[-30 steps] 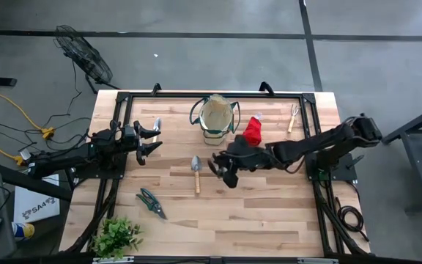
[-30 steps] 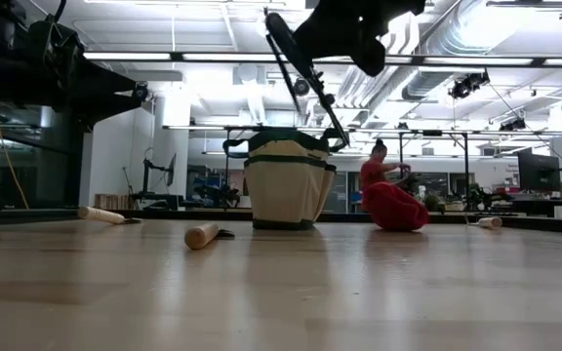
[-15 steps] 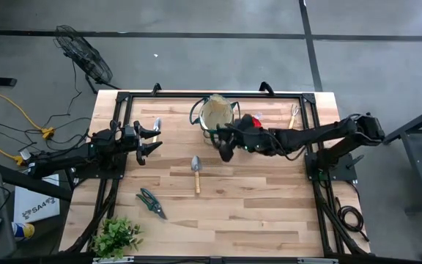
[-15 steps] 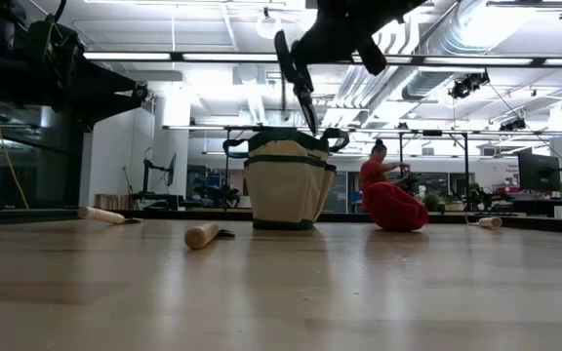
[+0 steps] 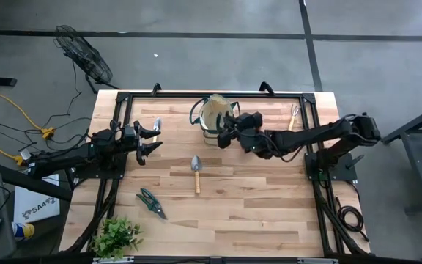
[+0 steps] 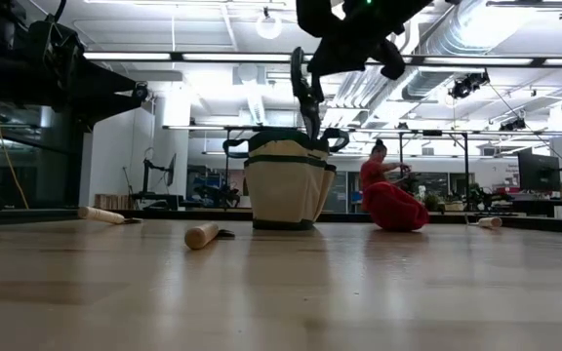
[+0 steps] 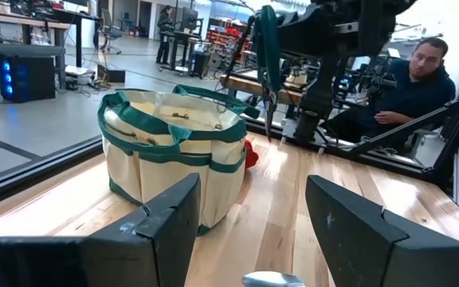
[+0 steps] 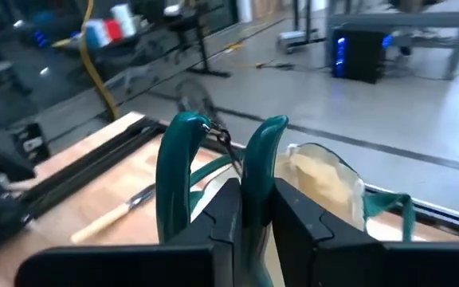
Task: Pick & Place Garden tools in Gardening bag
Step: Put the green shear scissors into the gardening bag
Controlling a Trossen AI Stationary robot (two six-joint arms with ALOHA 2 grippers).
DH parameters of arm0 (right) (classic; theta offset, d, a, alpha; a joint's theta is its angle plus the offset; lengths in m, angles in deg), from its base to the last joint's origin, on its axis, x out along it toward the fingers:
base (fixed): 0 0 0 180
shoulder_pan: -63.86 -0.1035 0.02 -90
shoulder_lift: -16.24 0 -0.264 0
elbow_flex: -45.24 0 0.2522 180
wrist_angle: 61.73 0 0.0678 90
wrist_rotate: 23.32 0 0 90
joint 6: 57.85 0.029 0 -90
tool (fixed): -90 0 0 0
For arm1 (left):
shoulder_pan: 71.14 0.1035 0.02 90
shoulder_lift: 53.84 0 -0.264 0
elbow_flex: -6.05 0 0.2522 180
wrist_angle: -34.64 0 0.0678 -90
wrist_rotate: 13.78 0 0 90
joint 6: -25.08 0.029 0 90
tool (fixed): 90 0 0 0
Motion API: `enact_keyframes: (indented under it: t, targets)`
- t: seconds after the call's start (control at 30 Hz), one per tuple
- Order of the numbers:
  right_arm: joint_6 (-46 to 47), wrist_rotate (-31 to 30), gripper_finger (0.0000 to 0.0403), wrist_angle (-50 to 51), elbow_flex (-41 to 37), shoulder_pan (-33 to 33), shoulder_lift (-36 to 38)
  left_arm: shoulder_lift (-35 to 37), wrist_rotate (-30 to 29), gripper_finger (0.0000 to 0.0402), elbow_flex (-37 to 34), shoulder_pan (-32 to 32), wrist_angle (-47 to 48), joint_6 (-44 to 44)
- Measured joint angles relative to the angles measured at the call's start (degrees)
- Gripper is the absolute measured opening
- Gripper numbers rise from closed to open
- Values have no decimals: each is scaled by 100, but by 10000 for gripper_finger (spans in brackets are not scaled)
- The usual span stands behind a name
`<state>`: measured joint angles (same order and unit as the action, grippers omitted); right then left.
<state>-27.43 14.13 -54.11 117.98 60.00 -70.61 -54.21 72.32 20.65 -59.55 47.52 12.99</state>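
My right gripper point(image 5: 229, 133) is shut on a pair of green-handled pruning shears point(image 6: 307, 93) held above the right rim of the beige gardening bag point(image 5: 215, 116), which stands at the far middle. My left gripper point(image 5: 146, 139) is open and empty at the left of the table. A wooden-handled trowel point(image 5: 195, 172) lies flat at the middle. A second pair of shears point(image 5: 151, 202) lies flat at the near left. A hand fork point(image 5: 293, 117) lies at the far right. The red bundle point(image 5: 255, 119) sits right of the bag, hidden from above by my right arm. My right gripper pinches one green handle point(image 8: 260, 171) of the shears between its two fingers point(image 8: 297, 219); the other handle point(image 8: 174, 175) stands free beside them. The fingers come about level from the table's right, across the shears. The shears hang clear, blade tip point(image 6: 312, 129) down, just above the bag's rim.
Another small tool point(image 5: 157, 125) lies by my left gripper. A leafy green plant point(image 5: 116, 236) stands at the near left corner. Black frame rails point(image 5: 196, 95) run along the table's edges. A person point(image 7: 409, 80) sits beyond the table's right side.
My right gripper has carried the shears from near the trowel toward the far edge, to above the bag's right rim. The shears have swung from a slant to nearly upright, tip down. My left arm has kept still.
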Motion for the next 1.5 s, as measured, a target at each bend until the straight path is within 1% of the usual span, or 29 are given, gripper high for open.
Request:
enact_keyframes:
  t: [0.13,0.3,0.47,0.6,0.97,1.07,1.23,1.5]
  targets:
    - [-22,-629,38,-372,0,-275,-163,1,0,223,0,2,0,1]
    - [-2,-1445,38,-512,2,-577,-305,1,28,223,0,0,0,0]
    - [123,-1748,38,-784,121,-721,-696,0,31,223,0,1,2,0]
    - [-74,-2058,38,-786,420,-739,-979,1,35,223,0,0,4,0]
    - [-687,-1983,38,-785,1257,-543,-1733,1,37,223,0,0,7,0]
    - [-669,-1925,38,-764,1285,-493,-1781,1,38,223,0,0,9,1]
    - [-660,-2080,38,-720,1286,-412,-1781,0,42,223,0,0,9,0]
    - [-603,-2048,38,-623,1285,-309,-1781,1,42,223,0,2,9,0]
